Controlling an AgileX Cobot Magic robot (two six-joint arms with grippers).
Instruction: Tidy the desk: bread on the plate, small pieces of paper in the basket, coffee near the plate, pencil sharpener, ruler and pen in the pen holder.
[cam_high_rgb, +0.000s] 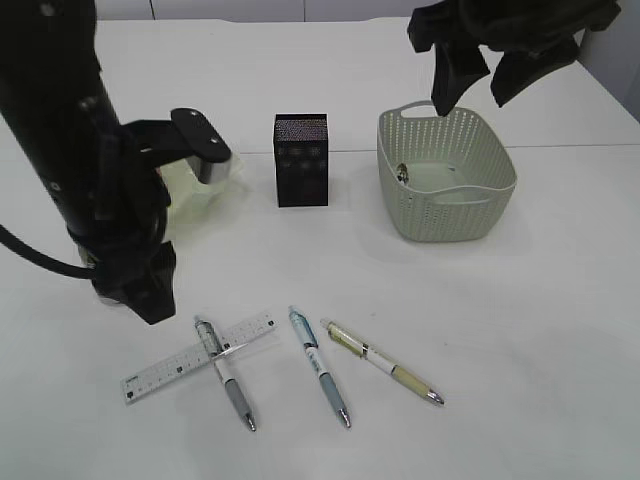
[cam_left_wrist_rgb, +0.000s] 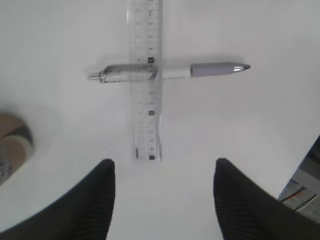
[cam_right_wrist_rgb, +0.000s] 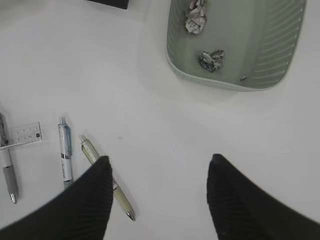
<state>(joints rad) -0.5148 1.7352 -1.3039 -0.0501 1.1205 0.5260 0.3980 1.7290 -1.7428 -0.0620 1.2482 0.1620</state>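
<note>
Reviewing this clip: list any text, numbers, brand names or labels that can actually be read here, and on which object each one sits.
No text can be read.
ruler: black graduation marks and small digits along its edge, too blurred to read.
Three pens: no print can be made out at this size.
pen holder: only a dotted pattern, no lettering.
basket: plain perforated walls, no label.
</note>
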